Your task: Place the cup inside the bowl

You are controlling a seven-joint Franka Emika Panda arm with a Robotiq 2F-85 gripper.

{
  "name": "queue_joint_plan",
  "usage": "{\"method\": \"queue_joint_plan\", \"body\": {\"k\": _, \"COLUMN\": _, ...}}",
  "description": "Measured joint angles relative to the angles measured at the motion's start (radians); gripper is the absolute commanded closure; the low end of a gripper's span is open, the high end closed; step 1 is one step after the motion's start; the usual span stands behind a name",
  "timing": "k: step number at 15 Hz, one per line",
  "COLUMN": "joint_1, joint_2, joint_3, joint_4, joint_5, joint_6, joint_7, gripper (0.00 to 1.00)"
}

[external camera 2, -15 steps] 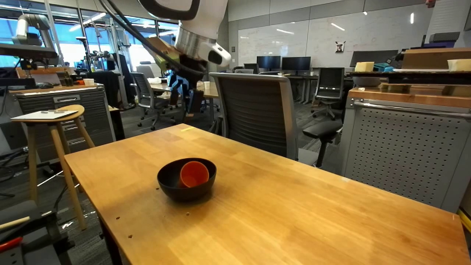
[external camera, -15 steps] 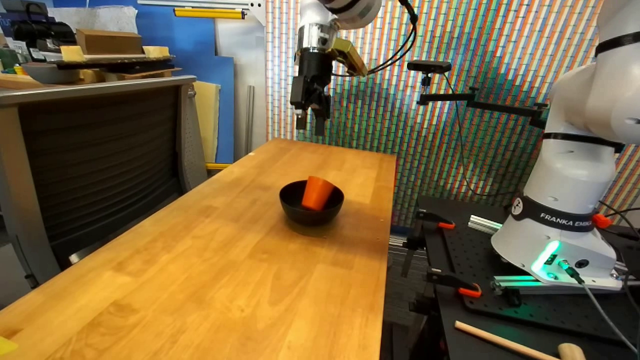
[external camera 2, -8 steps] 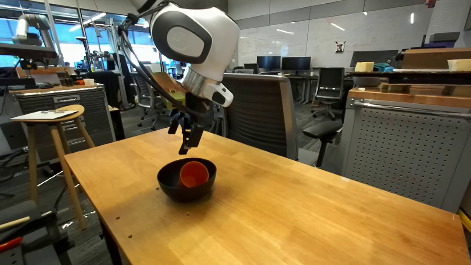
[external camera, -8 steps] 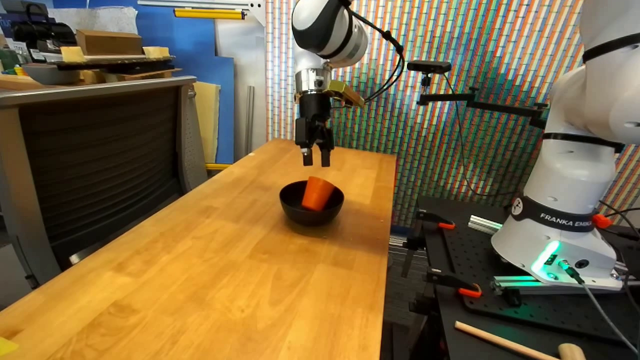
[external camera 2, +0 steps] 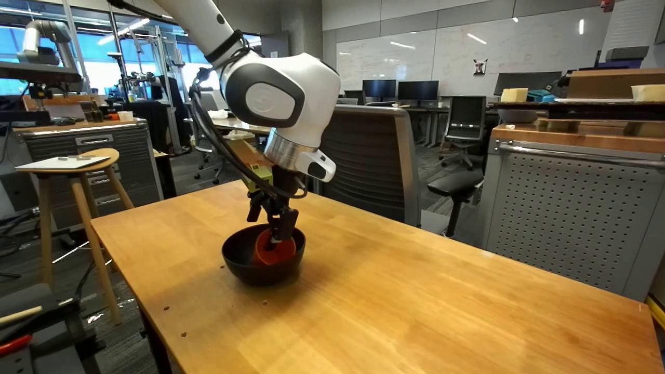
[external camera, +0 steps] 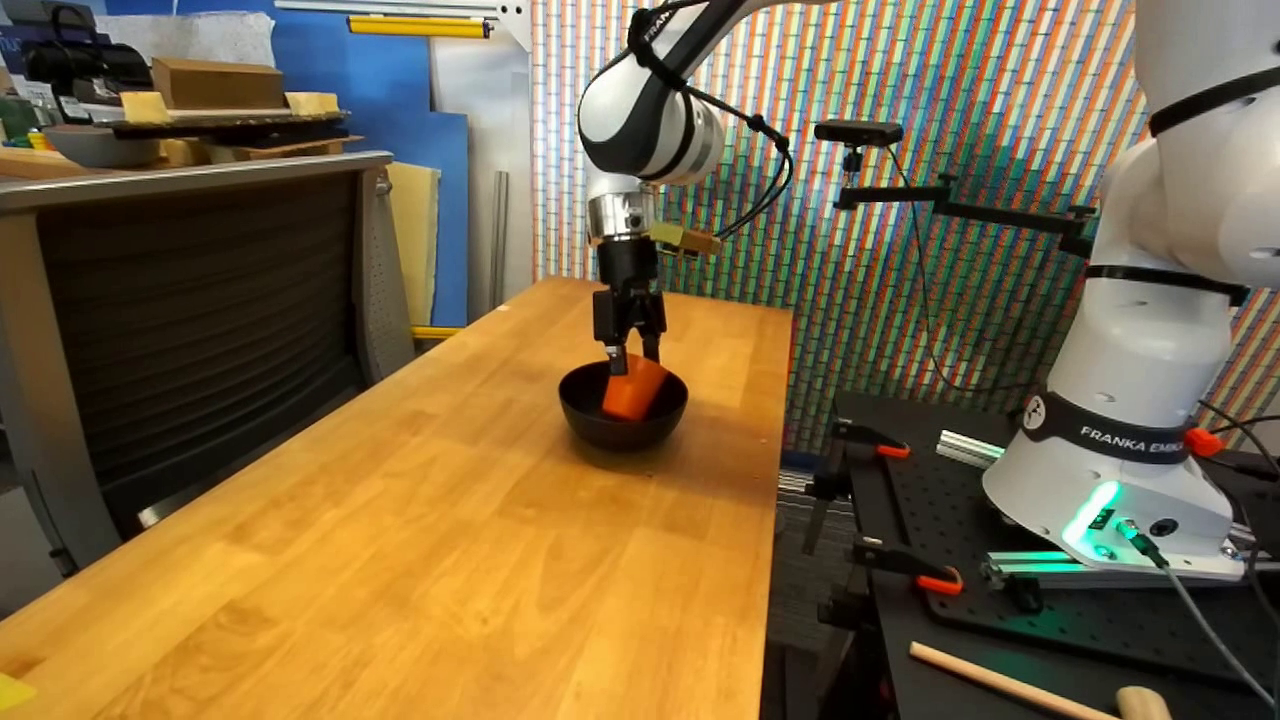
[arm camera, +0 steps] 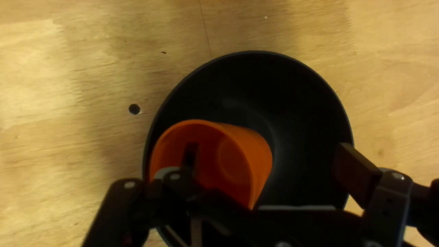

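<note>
The orange cup (external camera: 637, 392) lies tilted inside the black bowl (external camera: 612, 437) on the wooden table. Both also show in an exterior view, the cup (external camera 2: 283, 253) with its mouth toward the camera and the bowl (external camera 2: 260, 275) around it. My gripper (external camera: 635, 364) points down just over the bowl. In the wrist view the gripper (arm camera: 266, 152) is open, its jaws wide apart. One finger reaches in at the mouth of the cup (arm camera: 255, 147). The other finger (arm camera: 356, 168) is over the opposite side of the bowl (arm camera: 291, 103). Whether a finger touches the cup, I cannot tell.
The wooden table (external camera: 450, 560) has its edge near the robot's base on a black bench (external camera: 800, 640). A grey chair (external camera 2: 363, 161) stands at the table's long side. A wooden stool (external camera 2: 104, 158) stands beyond the table's end.
My open gripper has come down from high above the table to the bowl, one finger now at the cup's mouth. The cup and bowl stay in place.
</note>
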Motion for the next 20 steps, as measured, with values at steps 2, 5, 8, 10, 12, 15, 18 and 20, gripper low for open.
{"method": "queue_joint_plan", "body": {"k": 2, "joint_1": 0.0, "joint_2": 0.016, "joint_3": 0.01, "joint_4": 0.001, "joint_5": -0.001, "joint_6": 0.019, "joint_7": 0.0, "gripper": 0.0}}
{"method": "queue_joint_plan", "body": {"k": 5, "joint_1": 0.001, "joint_2": 0.024, "joint_3": 0.04, "joint_4": 0.008, "joint_5": -0.001, "joint_6": 0.024, "joint_7": 0.0, "gripper": 0.0}}
{"method": "queue_joint_plan", "body": {"k": 8, "joint_1": 0.01, "joint_2": 0.024, "joint_3": 0.086, "joint_4": 0.025, "joint_5": -0.001, "joint_6": 0.024, "joint_7": 0.0, "gripper": 0.0}}
{"method": "queue_joint_plan", "body": {"k": 10, "joint_1": 0.022, "joint_2": 0.024, "joint_3": 0.115, "joint_4": 0.035, "joint_5": -0.001, "joint_6": 0.024, "joint_7": 0.001, "gripper": 0.0}}
{"method": "queue_joint_plan", "body": {"k": 12, "joint_1": 0.038, "joint_2": 0.024, "joint_3": 0.135, "joint_4": 0.041, "joint_5": -0.001, "joint_6": 0.024, "joint_7": 0.001, "gripper": 0.0}}
{"method": "queue_joint_plan", "body": {"k": 15, "joint_1": 0.058, "joint_2": 0.023, "joint_3": 0.146, "joint_4": 0.043, "joint_5": -0.005, "joint_6": 0.024, "joint_7": 0.001, "gripper": 0.0}}
{"method": "queue_joint_plan", "body": {"k": 18, "joint_1": 0.061, "joint_2": 0.023, "joint_3": 0.145, "joint_4": 0.051, "joint_5": -0.033, "joint_6": 0.024, "joint_7": 0.001, "gripper": 0.0}}
{"method": "queue_joint_plan", "body": {"k": 20, "joint_1": 0.06, "joint_2": 0.022, "joint_3": 0.139, "joint_4": 0.058, "joint_5": -0.053, "joint_6": 0.024, "joint_7": 0.002, "gripper": 0.0}}
